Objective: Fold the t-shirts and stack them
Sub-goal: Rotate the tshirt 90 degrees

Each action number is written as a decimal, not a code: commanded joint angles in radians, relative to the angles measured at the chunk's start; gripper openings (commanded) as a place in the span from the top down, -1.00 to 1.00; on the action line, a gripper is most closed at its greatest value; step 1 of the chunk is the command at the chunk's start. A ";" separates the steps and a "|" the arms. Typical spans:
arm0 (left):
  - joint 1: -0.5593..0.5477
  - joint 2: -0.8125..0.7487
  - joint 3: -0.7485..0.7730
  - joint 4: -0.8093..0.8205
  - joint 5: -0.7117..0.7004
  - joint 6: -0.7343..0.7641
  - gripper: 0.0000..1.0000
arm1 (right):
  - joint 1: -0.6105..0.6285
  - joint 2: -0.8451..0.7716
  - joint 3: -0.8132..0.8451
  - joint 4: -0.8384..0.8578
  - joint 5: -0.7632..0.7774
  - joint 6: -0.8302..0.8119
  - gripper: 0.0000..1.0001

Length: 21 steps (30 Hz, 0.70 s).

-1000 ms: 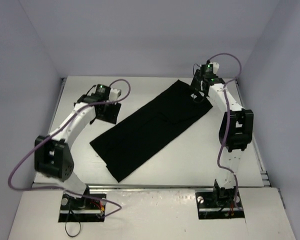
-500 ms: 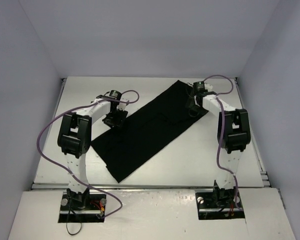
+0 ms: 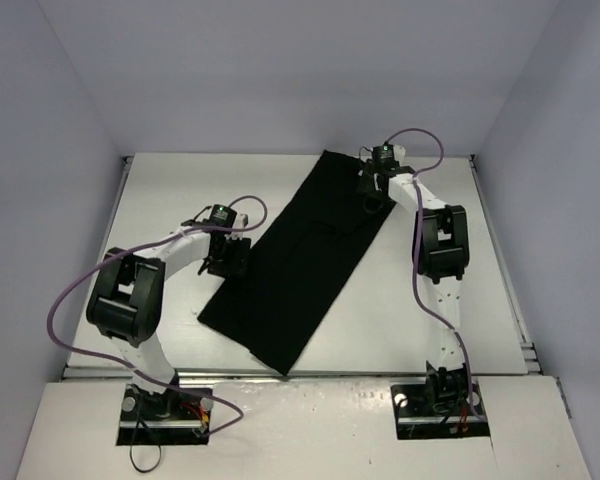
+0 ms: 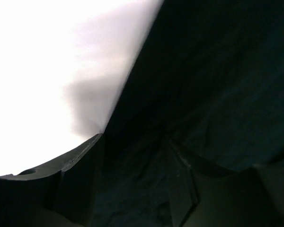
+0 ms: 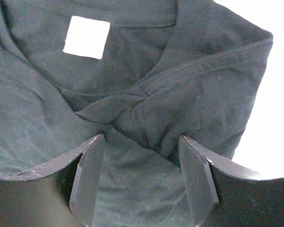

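Note:
The black t-shirt [image 3: 298, 262] lies folded in a long strip on the table, running from the far middle to the near middle. My left gripper [image 3: 230, 258] sits at the strip's left edge, its open jaws down on dark fabric [image 4: 203, 85] in the left wrist view [image 4: 135, 139]. My right gripper [image 3: 372, 194] is at the strip's far right corner. In the right wrist view [image 5: 142, 139] its jaws stand wide apart over wrinkled collar fabric [image 5: 189, 80], below a white neck label [image 5: 86, 30]. No blue print shows.
The white table [image 3: 420, 290] is walled in by pale grey panels on the left, back and right. Its metal front rail [image 3: 300, 375] runs just past the shirt's near corner. Purple cables loop off both arms.
Both arms swung inward and the shirt turned from a slanted lie to a more lengthwise one. Its near corner slid toward the front rail and its far end shifted left.

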<state>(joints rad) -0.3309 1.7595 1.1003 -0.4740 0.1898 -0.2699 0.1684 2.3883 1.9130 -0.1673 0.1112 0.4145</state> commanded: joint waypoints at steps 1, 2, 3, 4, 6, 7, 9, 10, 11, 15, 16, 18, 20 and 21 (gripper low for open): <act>-0.103 -0.003 -0.148 -0.014 0.122 -0.206 0.03 | 0.018 0.104 0.183 0.001 -0.098 -0.097 -0.22; -0.134 -0.004 -0.156 0.012 0.128 -0.228 0.03 | 0.024 0.127 0.250 0.002 -0.130 -0.112 -0.23; -0.176 0.003 -0.155 0.031 0.132 -0.250 0.03 | 0.032 0.148 0.302 0.002 -0.153 -0.128 -0.23; -0.230 0.013 -0.149 0.042 0.133 -0.279 0.03 | 0.043 0.162 0.339 0.002 -0.162 -0.146 -0.23; -0.312 0.036 -0.123 0.062 0.135 -0.326 0.03 | 0.063 0.196 0.427 0.002 -0.183 -0.169 -0.24; -0.327 0.040 -0.111 0.066 0.132 -0.336 0.03 | 0.066 0.209 0.451 0.003 -0.188 -0.183 -0.25; -0.342 0.032 -0.114 0.060 0.125 -0.363 0.03 | 0.077 0.216 0.494 0.003 -0.192 -0.199 -0.27; -0.343 -0.007 -0.126 0.053 0.103 -0.375 0.03 | 0.084 0.215 0.527 0.003 -0.191 -0.212 -0.28; -0.344 -0.042 -0.139 0.045 0.083 -0.388 0.03 | 0.088 0.212 0.552 0.002 -0.192 -0.219 -0.30; -0.342 -0.202 -0.140 -0.026 -0.020 -0.387 0.03 | 0.088 0.123 0.548 0.001 -0.182 -0.232 -0.32; -0.340 -0.248 -0.112 -0.054 -0.050 -0.363 0.02 | 0.089 0.078 0.516 0.000 -0.170 -0.239 -0.32; -0.335 -0.291 -0.078 -0.095 -0.084 -0.334 0.01 | 0.088 -0.013 0.418 0.001 -0.145 -0.247 -0.33; -0.327 -0.326 -0.052 -0.139 -0.118 -0.299 0.01 | 0.090 -0.177 0.257 0.002 -0.130 -0.254 -0.35; -0.322 -0.341 -0.050 -0.147 -0.118 -0.294 0.00 | 0.092 -0.249 0.161 0.002 -0.132 -0.251 -0.35</act>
<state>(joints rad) -0.6674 1.5302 0.9729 -0.5235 0.1545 -0.6041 0.2691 2.4898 2.2644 -0.1944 -0.0560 0.1904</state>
